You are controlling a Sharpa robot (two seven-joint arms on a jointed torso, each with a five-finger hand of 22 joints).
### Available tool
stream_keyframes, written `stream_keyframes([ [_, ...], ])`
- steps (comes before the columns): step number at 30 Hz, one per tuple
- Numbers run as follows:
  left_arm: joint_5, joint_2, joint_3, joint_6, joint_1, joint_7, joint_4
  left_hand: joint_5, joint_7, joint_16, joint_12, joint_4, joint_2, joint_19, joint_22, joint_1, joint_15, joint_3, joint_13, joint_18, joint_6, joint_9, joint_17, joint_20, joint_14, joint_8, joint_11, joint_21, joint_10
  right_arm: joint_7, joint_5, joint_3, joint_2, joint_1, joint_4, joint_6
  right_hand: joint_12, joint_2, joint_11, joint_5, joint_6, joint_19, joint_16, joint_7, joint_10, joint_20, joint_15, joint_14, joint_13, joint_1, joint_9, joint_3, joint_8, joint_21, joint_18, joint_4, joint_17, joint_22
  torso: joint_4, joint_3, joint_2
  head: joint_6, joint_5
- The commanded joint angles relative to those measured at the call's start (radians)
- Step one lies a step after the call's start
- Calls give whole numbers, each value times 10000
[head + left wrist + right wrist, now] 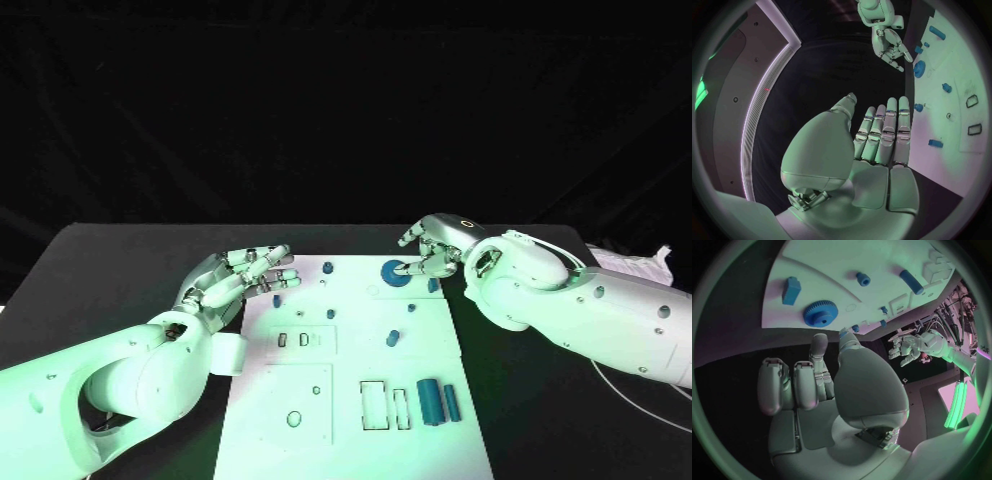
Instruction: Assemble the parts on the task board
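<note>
The black table [130, 260] carries the white task board [353, 400]. The left hand [238, 277] hovers at the board's far left corner, fingers spread, holding nothing. The right hand [433, 250] hangs by the blue gear [394, 270], fingers curled, apparently empty. Two blue bars [438, 400] lie loose beside empty slots, so assembly seems mostly ahead. No writing is legible.
</note>
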Motion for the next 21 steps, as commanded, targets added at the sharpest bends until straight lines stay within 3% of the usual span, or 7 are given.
stream_keyframes([
  [1,-41,12,8,202,12,90,19,-43,134,-59,-30,-80,48,-56,-18,20,52,9,-12,88,-56,-16,15,37,-32,-36,3,-45,-48,-529,170,4,41,-21,-70,852,1029,97,14,-133,-11,192,261,-7,61,-8,32,581,1127,159,12,-55,74,130,-137,15,401,255,-7,-12,0,-17,-26],
  [7,-40,18,8,200,12,88,16,-42,133,-61,-27,-92,54,-57,-19,28,52,13,-10,88,-59,-14,17,37,-31,-33,3,-46,-51,-716,-179,2,223,-73,-209,1101,2367,270,18,-211,55,436,623,-6,267,16,49,654,2609,445,15,33,128,328,-216,-30,972,648,22,-19,5,-42,-59],
  [21,-39,22,7,184,12,87,12,-42,133,-61,-27,-92,54,-57,-19,28,52,13,-10,88,-59,-14,17,37,-31,-33,3,-46,-51,-634,-291,-7,595,-158,-493,1186,2805,503,-33,69,373,488,739,-72,294,0,19,663,3196,657,46,90,281,386,-235,-83,1149,762,-2,-24,6,-110,-7],
])
